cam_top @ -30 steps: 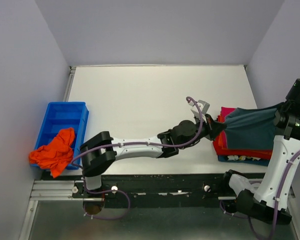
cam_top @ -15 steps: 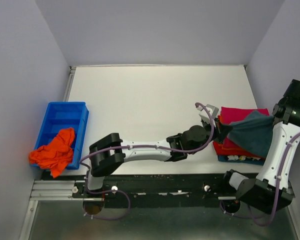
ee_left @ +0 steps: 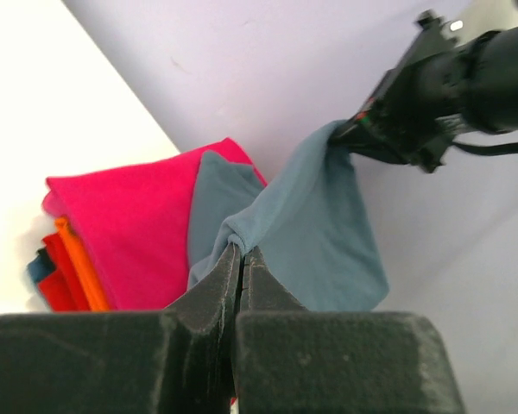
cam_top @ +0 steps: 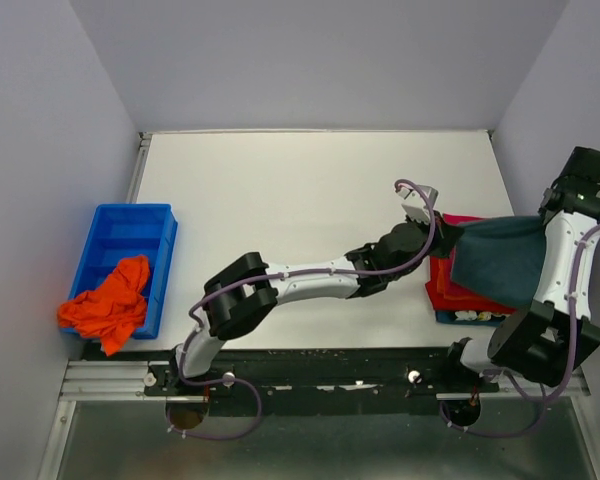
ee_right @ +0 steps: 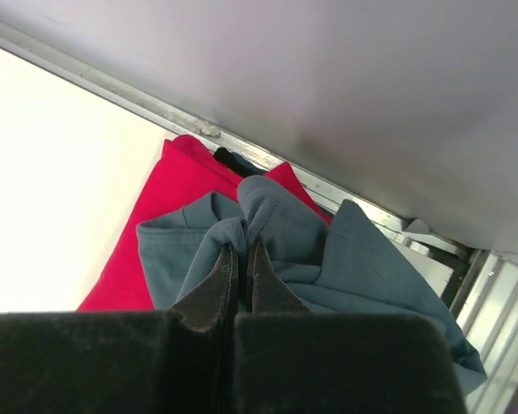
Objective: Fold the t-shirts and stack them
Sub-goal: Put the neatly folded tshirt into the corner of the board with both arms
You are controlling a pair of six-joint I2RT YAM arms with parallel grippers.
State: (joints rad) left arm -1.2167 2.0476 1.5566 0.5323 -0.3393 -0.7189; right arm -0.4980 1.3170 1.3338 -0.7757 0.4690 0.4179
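Left end effector [cam_top: 443, 227], right end effector [cam_top: 550, 214] hold grey-blue t-shirt [cam_top: 498, 262] over stack [cam_top: 443, 287].

Open table [cam_top: 310, 180] across the middle and far side. At the left edge, bin [cam_top: 130, 210] with orange shirt [cam_top: 105, 305] over its near rim. Across the near part, left arm [cam_top: 310, 282] stretched rightward. At right, stack [cam_top: 445, 290] under hanging grey shirt [cam_top: 500, 260], beside the wall [cam_top: 550, 100].

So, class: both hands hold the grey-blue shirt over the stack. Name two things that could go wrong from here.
1. The left hand and right hand each pinch only a small bunch of the grey-blue shirt, so it may land creased.
2. Dragging cloth might shift the pink shirt topping the stack.
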